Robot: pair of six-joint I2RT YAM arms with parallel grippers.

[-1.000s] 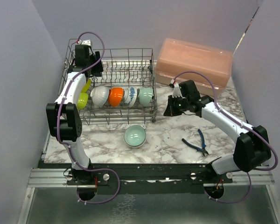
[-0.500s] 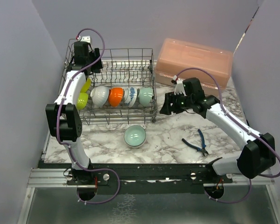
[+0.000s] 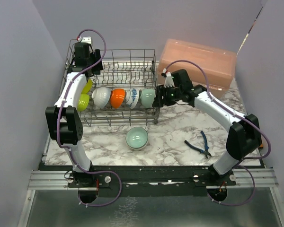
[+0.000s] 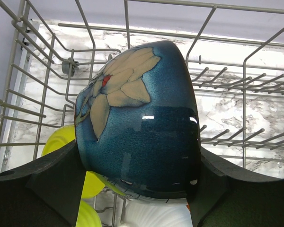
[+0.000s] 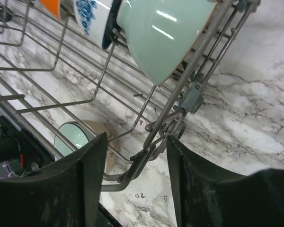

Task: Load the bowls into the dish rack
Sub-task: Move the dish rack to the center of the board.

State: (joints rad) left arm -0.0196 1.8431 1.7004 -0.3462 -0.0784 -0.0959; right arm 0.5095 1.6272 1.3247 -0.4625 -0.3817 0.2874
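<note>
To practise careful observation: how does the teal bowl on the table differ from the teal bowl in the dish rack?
Table bowl sits mouth-up; rack bowl is tipped on its side. Table bowl stands alone; rack bowl ends a row of bowls. Both are round and pale teal.

Bright even light, faint shadows, we see glints on the dark blue bowl (image 4: pixel 132 142) toward three o'clock, edges perhaps soft.

The right gripper (image 3: pixel 161 98) moves away from the open desk (image 3: pixel 180 130) in front of the pink box (image 3: pixel 196 61) and over to the dish rack (image 3: pixel 128 71), where it now sits at the right wire wall, just beside the pale teal bowl (image 3: pixel 148 97) inside.
</note>
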